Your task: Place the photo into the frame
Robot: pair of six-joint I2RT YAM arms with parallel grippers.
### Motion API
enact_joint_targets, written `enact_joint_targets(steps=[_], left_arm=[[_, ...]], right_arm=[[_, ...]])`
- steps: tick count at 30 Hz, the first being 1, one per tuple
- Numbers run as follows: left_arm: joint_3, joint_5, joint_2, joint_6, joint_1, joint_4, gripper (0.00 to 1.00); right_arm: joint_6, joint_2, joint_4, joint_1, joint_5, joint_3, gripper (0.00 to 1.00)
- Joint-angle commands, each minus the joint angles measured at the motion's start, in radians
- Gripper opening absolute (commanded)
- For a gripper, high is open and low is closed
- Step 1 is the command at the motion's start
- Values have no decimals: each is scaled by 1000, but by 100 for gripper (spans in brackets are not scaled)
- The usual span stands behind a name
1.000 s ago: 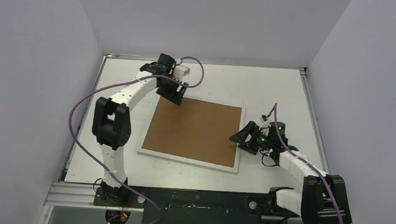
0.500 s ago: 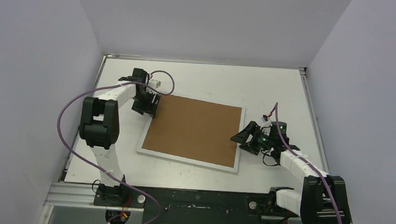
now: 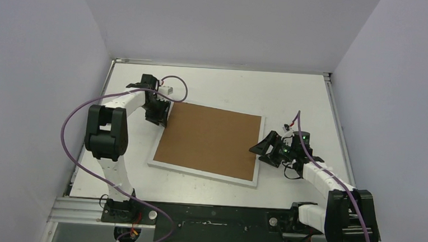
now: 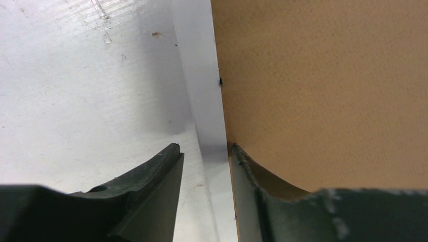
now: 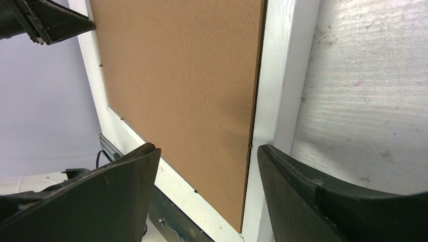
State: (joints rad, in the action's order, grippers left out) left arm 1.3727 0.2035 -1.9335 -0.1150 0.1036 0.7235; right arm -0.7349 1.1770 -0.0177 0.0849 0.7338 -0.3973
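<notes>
The frame lies flat mid-table, and only its narrow white border shows. A plain brown backing board fills its middle. The photo is hidden. My left gripper is open and low over the frame's far left border. In the left wrist view one finger is over the table, the other at the board's edge, with the white border between them. My right gripper is open at the frame's right edge. In the right wrist view its jaws straddle the board's edge and the border.
Pale walls enclose the white table on three sides. A dark mounting rail with both arm bases runs along the near edge. The left gripper's fingers show at the top left of the right wrist view.
My left arm has swung left and down from the board's far corner to the frame's far left border, then nearly stopped. The right arm and the frame have not moved.
</notes>
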Motion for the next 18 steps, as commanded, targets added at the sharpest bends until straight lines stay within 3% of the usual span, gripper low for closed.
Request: enact_joint_targets(steps=[1,14,18], left_arm=[[-1,83,27,5,-40,-6,36],[-4,162,11,9,-63,0,26],[7,200,16,14,-74,1,25]], right_arm=[[34,16,-85,3,-64,-2,73],[67,10,-153,22,-110,-80,71],[120,28,-217,23,-171,-186,74]])
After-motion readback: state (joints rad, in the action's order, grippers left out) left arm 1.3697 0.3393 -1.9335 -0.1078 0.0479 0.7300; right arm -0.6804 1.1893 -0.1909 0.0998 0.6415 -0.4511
